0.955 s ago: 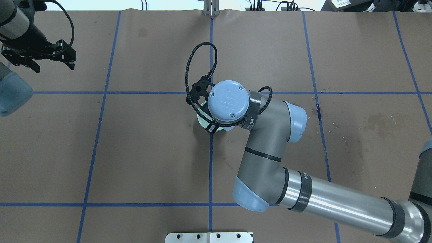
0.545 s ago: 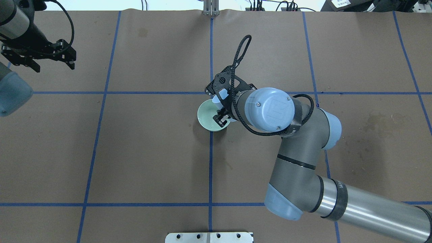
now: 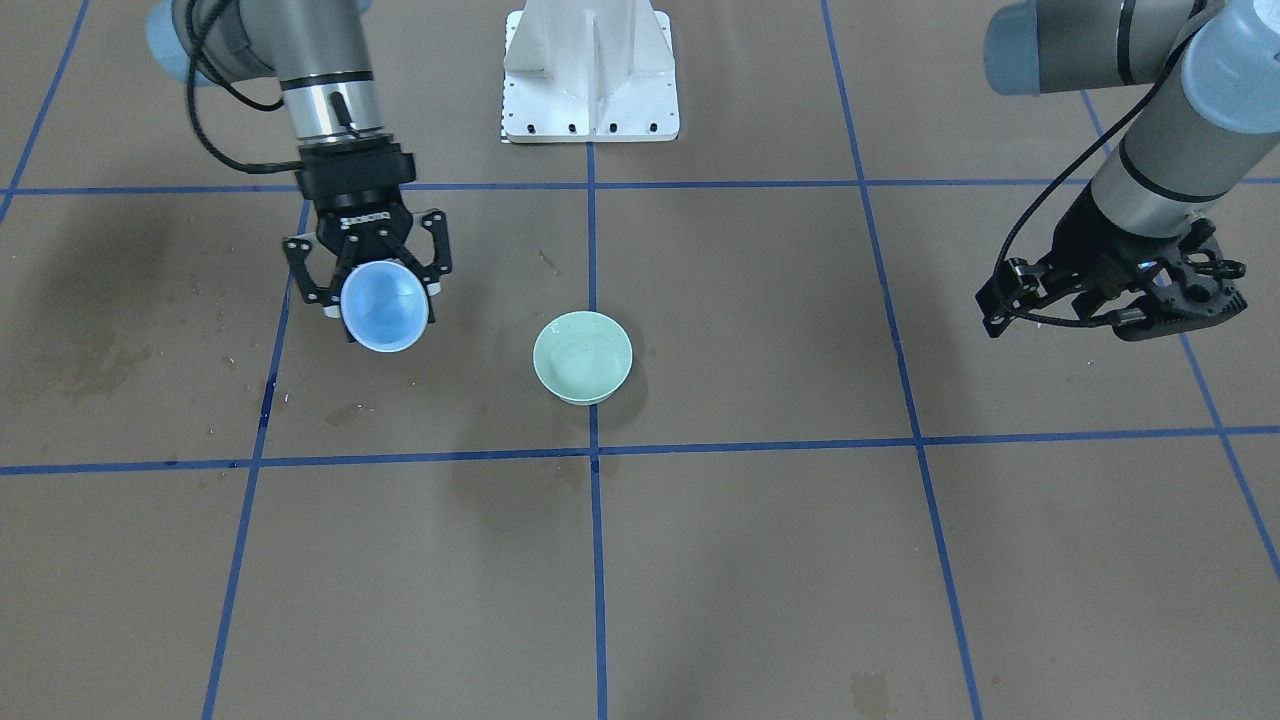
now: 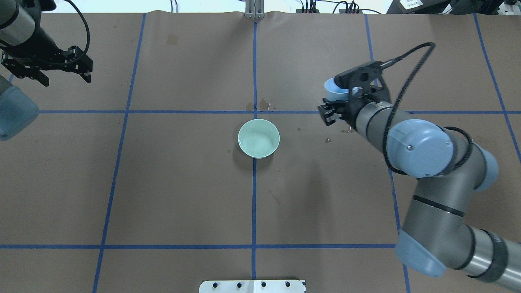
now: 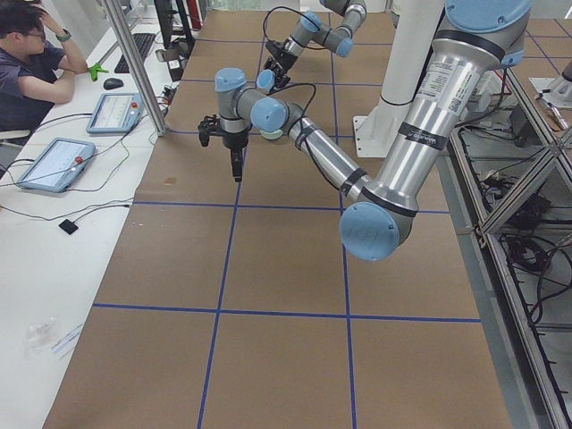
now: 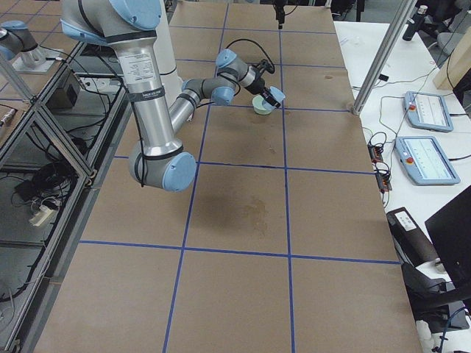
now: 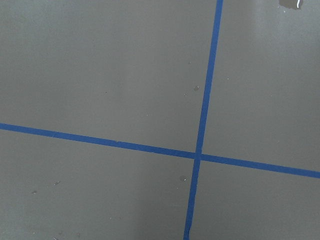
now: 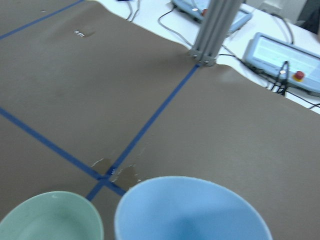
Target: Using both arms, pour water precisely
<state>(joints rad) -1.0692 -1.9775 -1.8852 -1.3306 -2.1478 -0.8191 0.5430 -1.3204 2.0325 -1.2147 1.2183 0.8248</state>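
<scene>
Two silver-grey tubular robot arms with light-blue joint caps are reaching over one table covered in brown paper [image 4: 183, 183], which is marked into squares by blue tape lines [image 4: 254, 203]. There are two vessels.

One round pale-green bowl [image 4: 259, 138] is standing upright on the paper at the table's middle, right on a tape line. One light-blue plastic cup [image 4: 334, 92] is being held off the paper, well apart from the bowl at about 2 o'clock from it in the overhead view.

The right arm [image 4: 423, 171] is stretching forward from 4 o'clock. The right gripper [image 4: 344, 95] is clamping the cup between its two black fingers, one on each outer side of the cup. In the front-facing view the cup's open mouth is showing, and in the right wrist view its rim is filling the lower edge, just beside the bowl's rim.

The left arm [image 4: 16, 24] is hanging far off at 10 o'clock from the bowl. The left gripper [image 4: 44, 71] is hovering over bare paper with its jaws spread and nothing between them.

The water [image 4: 264, 105] is lying as two dark wet patches at the tape crossing, at 12 o'clock just beyond the bowl. A few small drops are dotting the paper between bowl and cup. A faint sheen is showing inside the bowl. Whether the cup is holding any water I cannot tell.
</scene>
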